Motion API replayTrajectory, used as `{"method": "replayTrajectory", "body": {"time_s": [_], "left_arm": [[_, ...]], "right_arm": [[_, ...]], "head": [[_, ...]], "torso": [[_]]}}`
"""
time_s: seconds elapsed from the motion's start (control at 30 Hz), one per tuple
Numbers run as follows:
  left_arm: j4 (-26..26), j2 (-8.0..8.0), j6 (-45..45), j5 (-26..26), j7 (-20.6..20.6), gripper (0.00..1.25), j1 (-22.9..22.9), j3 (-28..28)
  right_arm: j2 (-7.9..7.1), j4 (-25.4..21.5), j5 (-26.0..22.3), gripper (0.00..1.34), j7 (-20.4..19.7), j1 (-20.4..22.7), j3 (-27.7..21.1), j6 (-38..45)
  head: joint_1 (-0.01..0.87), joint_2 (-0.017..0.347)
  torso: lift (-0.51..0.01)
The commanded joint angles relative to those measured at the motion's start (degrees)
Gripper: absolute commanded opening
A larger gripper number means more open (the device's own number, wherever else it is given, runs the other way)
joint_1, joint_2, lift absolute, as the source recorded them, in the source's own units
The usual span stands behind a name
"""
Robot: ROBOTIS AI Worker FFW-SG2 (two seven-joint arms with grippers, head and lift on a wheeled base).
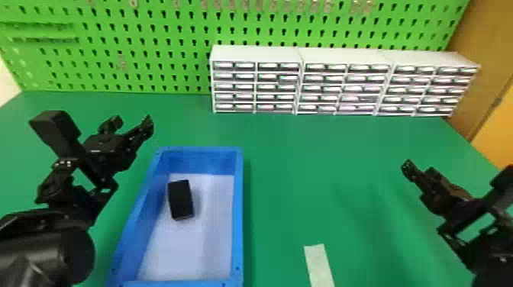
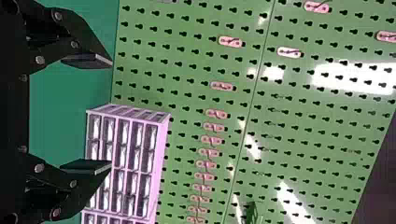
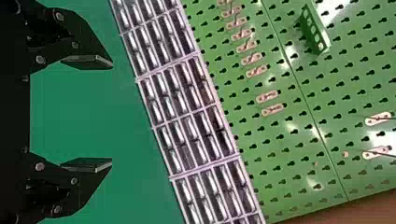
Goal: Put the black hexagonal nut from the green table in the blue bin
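while 1 black piece (image 1: 180, 200), hex shape unclear, lies inside the blue bin (image 1: 238, 213), left gripper (image 1: 133, 121) and right gripper (image 1: 420, 170) gape wide, both holding nothing, above green table (image 1: 324, 152).

Green pegboard (image 1: 152, 30) with dark keyhole rows; blue-rimmed, pale-floored bin (image 1: 237, 213).

blue bin (image 1: 238, 213) open above, walls (image 1: 198, 163) around, block (image 1: 181, 199) inside
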Motion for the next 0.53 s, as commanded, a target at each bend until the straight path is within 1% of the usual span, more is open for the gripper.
{"method": "replayTrajectory", "body": {"time_s": [0.0, 0.23, 0.5], "left_arm": [[0.0, 0.0, 0.0, 0.0, 0.0, 0.76, 0.0, 0.1], [0.0, 0.0, 0.0, 0.0, 0.0, 0.76, -0.1, 0.0], [0.0, 0.0, 0.0, 0.0, 0.0, 0.76, 0.1, 0.1]], "right_arm": [[-0.04, 0.0, 0.0, 0.82, 0.0, 0.2, 0.8, 0.0], [0.05, 0.0, 0.7, 0.82, 0.0, 0.2, 1.9, 0.0], [-0.04, 0.0, 0.8, 0.82, 0.0, 0.4, 1.9, 0.0]], "head": [[0.691, 0.009], [0.691, 0.009], [0.691, 0.009]], "torso": [[-0.097], [-0.097], [-0.097]]}}
